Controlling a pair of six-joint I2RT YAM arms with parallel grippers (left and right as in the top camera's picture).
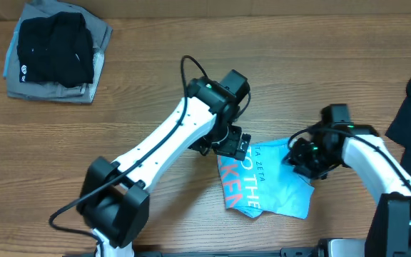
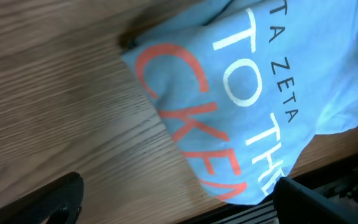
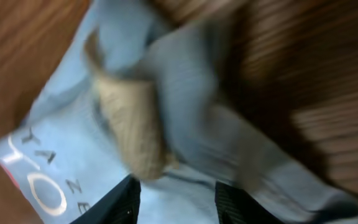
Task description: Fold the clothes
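Wooden bench [image 1: 155, 86]: the light blue T-shirt [image 1: 277, 187] lies bunched, lettering up. My left jaws hang wide open over its left edge; my right jaws meet its right edge, grip unclear.

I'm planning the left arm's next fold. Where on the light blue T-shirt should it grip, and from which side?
I'd take the T-shirt by its long edge beside the red lettering, coming in over the table on its left. That edge lies straight and flat on the wood, below the open left gripper; the far side is bunched under the right gripper.
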